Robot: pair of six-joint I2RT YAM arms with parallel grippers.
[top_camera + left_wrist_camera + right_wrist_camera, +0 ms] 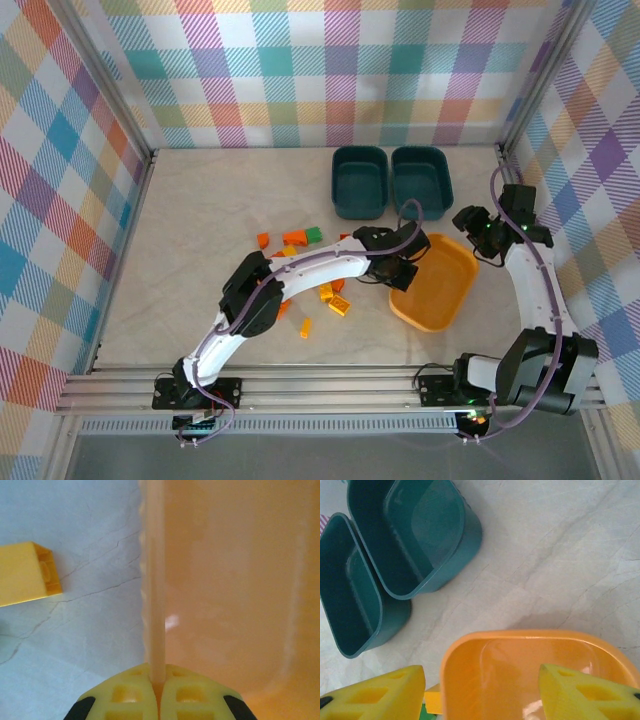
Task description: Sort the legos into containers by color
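The yellow-orange tub [445, 290] sits right of centre and looks empty. My left gripper [395, 270] is shut on its left wall [152, 580], the thin rim pinched between the yellow fingers [125, 695]. My right gripper [470, 228] hangs open over the tub's far end, its fingers [380, 695] spread either side of the tub's rim [520, 634]. Two dark teal tubs [359, 182] [421, 180] stand side by side at the back, both empty [425, 530] [345, 590]. Loose legos lie left of the orange tub: orange ones [295, 238], a green one [314, 234] and yellow ones [340, 305].
A yellow brick [25, 575] lies on the table just outside the held wall. Another yellow brick [432, 700] and a green one [423, 712] sit beside the tub's corner. My left arm [290, 280] stretches across the lego pile. Checkered walls enclose the table.
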